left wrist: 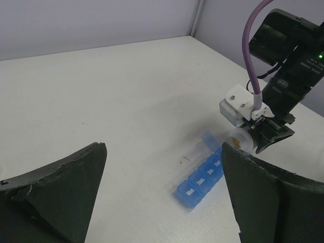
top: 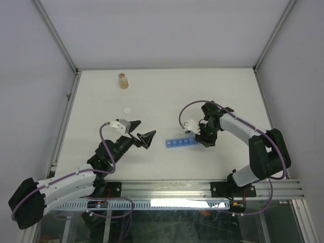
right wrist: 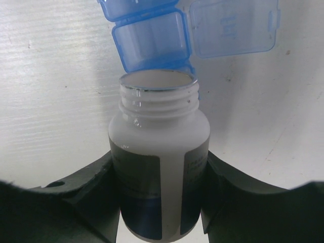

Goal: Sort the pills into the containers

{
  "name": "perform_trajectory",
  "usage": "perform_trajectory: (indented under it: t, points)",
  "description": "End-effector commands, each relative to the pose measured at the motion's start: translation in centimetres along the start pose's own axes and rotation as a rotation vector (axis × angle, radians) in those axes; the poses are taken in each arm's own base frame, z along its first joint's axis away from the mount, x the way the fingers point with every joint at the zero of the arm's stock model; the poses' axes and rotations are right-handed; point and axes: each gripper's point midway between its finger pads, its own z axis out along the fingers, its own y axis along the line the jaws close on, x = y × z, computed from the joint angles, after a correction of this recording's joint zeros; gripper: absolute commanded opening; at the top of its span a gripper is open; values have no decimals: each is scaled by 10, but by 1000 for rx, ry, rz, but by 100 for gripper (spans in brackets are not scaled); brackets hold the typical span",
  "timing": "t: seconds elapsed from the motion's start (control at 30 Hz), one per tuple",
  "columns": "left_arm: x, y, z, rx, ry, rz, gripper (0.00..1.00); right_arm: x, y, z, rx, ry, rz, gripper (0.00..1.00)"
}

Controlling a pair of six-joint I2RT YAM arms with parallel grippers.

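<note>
The right gripper [right wrist: 158, 164] is clamped on a white bottle [right wrist: 159, 147], its black fingers [right wrist: 96, 195] pressed to both sides of the round, smooth plastic body, which carries a dark-and-white label. The threaded neck is uncapped and the bottle is tipped, with its mouth right at the end of the containers [right wrist: 152, 43]. The containers are square translucent-blue compartments joined in one short row, with small white lettering on the shut lids in the left wrist view. The end compartment nearest the white bottle has its lid [right wrist: 233, 28] flipped open and folded back. The containers lie right of the middle of the matte white table [top: 167, 91], nearer the near edge than the far one and running roughly along it. The left gripper [top: 140, 134] is just left of the containers and apart from them, its wedge-shaped black fingers spread wide and holding nothing, so the containers sit between the two grippers. Open surface stretches from the containers to the far edge and to the right edge. A small amber bottle [top: 122, 80] stands upright near the far edge, toward the far left corner. A small white disc [top: 128, 110] lies flat between it and the left gripper, and both are well apart from the containers. Metal rails and grey walls border the left, far and right edges
</note>
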Motion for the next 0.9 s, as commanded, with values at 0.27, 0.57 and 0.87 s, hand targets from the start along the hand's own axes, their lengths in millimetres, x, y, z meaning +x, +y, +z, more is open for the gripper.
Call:
perform_trajectory:
  t: [0.27,0.57,0.87]
  points:
    - [-15,-1,0,12,-64,0,99,-7,-9,-12,39,39,-3,0]
    - [-16,-2,0,13,-64,0,99,-9,-8,-15,40,66,-5,0]
    - [-16,-2,0,12,-64,1,99,-10,-8,-17,46,98,-7,0]
